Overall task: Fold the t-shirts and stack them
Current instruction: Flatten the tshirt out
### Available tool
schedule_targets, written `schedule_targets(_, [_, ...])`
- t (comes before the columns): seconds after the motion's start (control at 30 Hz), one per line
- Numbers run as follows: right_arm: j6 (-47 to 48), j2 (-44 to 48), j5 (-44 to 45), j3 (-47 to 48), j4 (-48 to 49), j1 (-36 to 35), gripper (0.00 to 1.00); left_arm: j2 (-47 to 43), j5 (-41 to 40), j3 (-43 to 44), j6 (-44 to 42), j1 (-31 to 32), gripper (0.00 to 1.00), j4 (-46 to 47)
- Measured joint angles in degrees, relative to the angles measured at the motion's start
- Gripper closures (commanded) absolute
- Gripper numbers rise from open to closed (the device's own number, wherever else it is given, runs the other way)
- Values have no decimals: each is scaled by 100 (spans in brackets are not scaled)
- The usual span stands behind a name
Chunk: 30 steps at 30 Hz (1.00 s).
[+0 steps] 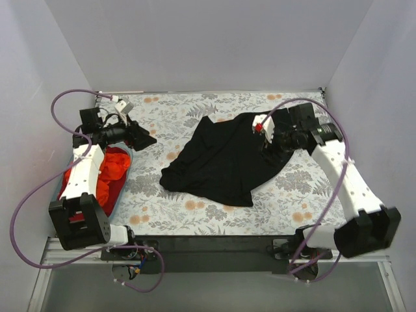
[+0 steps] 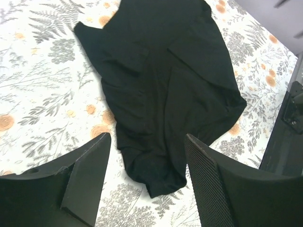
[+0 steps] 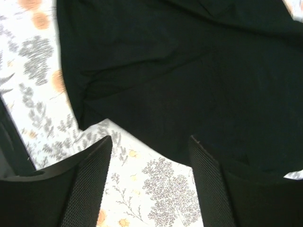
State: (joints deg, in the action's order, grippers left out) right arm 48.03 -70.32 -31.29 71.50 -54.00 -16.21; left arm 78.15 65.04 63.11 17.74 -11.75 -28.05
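The large black t-shirt [image 1: 224, 159] lies crumpled in the middle of the floral tablecloth; it also shows in the left wrist view [image 2: 165, 80] and the right wrist view [image 3: 189, 71]. Orange-red t-shirts [image 1: 110, 170] are bunched in the teal basket [image 1: 121, 187] at the left. My left gripper [image 1: 148, 138] is open and empty, held above the cloth left of the black shirt [image 2: 147, 156]. My right gripper [image 1: 268, 151] is open and empty over the shirt's right edge [image 3: 150, 156].
The floral tablecloth [image 1: 195, 214] covers the table. White walls close in the back and both sides. Purple cables loop from both arms. The table's dark front edge [image 1: 214, 244] lies near the arm bases.
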Motion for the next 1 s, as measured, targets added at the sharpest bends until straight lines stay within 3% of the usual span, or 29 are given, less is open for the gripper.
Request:
schedule_targets(0.13, [-323, -1423, 111, 614, 162, 476, 47, 293, -789, 273, 26, 822, 37, -72])
schedule_targets(0.3, [-750, -2968, 348, 1064, 282, 940, 50, 1263, -1943, 629, 190, 2291, 37, -11])
schedule_targets(0.43, [-1029, -3560, 507, 1113, 293, 839, 53, 2205, -2785, 837, 448, 3025, 40, 35])
schedule_targets(0.5, [-1143, -3753, 610, 1113, 310, 780, 55, 2638, -3119, 1012, 560, 3248, 49, 111])
schedule_targets(0.57, [-1231, -3919, 710, 1115, 321, 726, 57, 3001, -3445, 1290, 592, 3414, 50, 164])
schedule_targets(0.8, [-1412, -4378, 1032, 883, 446, 680, 58, 4183, -4374, 2903, 398, 3827, 44, 459])
schedule_targets(1.0, [-1469, -4336, 1067, 824, 492, 680, 58, 4382, -4708, 3082, 7, 4048, 42, 409])
